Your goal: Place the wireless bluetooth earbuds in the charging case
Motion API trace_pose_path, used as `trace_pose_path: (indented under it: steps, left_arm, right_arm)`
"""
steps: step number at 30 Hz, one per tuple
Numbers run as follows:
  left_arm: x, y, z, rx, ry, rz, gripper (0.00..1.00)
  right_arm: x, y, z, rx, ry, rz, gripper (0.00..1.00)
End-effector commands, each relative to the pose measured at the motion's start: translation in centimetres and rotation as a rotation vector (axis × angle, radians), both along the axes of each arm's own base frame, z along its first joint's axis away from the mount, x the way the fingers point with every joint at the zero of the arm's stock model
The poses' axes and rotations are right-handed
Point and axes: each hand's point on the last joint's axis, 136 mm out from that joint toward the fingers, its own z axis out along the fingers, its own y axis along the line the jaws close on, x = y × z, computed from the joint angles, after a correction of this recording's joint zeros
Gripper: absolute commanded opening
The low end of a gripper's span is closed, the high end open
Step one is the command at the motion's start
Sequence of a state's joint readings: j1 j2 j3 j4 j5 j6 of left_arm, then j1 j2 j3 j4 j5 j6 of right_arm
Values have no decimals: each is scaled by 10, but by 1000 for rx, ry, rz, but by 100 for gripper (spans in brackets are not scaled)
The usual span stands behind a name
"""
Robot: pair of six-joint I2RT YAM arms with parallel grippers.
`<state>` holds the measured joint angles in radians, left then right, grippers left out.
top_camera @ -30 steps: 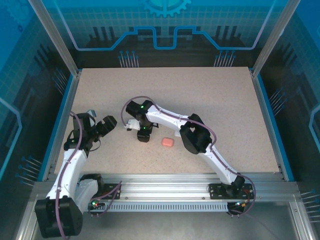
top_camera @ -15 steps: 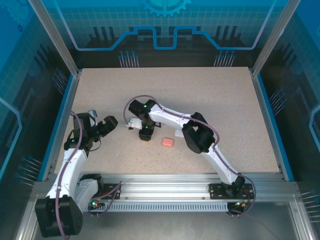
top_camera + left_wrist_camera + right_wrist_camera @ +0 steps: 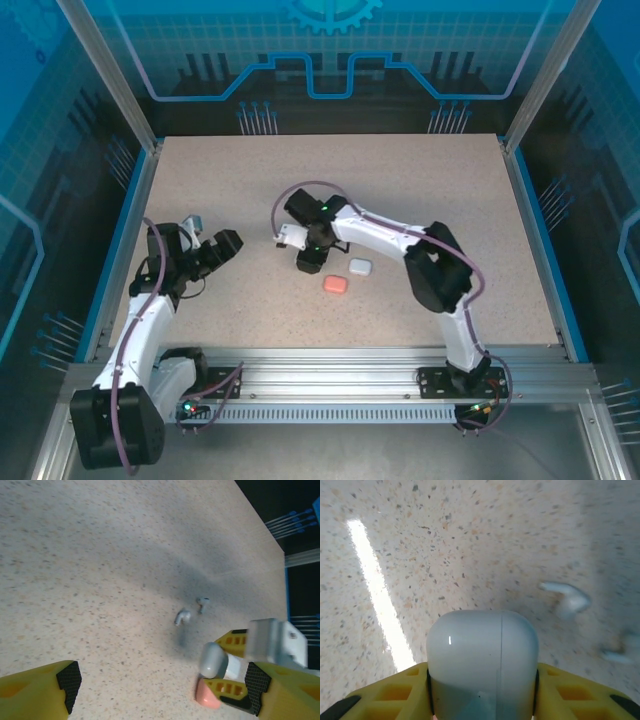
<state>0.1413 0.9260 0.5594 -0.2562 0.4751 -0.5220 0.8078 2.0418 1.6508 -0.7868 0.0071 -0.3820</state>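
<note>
My right gripper (image 3: pixel 482 682) is shut on a white charging case (image 3: pixel 482 655), lid closed, held low over the table. In the left wrist view the same case (image 3: pixel 215 659) sits between its yellow fingers (image 3: pixel 227 642). Two white earbuds (image 3: pixel 183 616) (image 3: pixel 202 602) lie loose on the table a little beyond it; one earbud (image 3: pixel 567 597) shows blurred ahead of the right jaws. In the top view the right gripper (image 3: pixel 312 260) is mid-table. My left gripper (image 3: pixel 207 248) stands open to the left, nothing between its pads (image 3: pixel 67 680).
A salmon-pink case (image 3: pixel 335 284) lies closed just right of the right gripper, and shows under its lower finger as the pink case (image 3: pixel 206 695). A second white case (image 3: pixel 361 267) lies beside it. Blue walls and aluminium posts ring the speckled table (image 3: pixel 450 190).
The right gripper closed on the white case and moved right. Its elbow swung right, uncovering the second white case. The left gripper rose slightly.
</note>
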Motion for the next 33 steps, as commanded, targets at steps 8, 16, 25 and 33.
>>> trace_pose_path:
  steps: [8, 16, 25, 33]
  left_arm:
    - [3, -89, 52, -347, -156, -434, 87]
    - [2, -149, 67, -387, -179, -627, 87]
    - [5, -184, 61, -377, -147, -726, 79]
    - [0, -201, 58, -380, -137, -780, 70]
  right_arm:
    - [-6, -28, 87, 288, -223, -29, 34]
    - [-18, -39, 111, 343, -253, -26, 34]
    - [-22, -35, 122, 388, -249, -19, 34]
    - [-20, -33, 123, 389, -241, -19, 33]
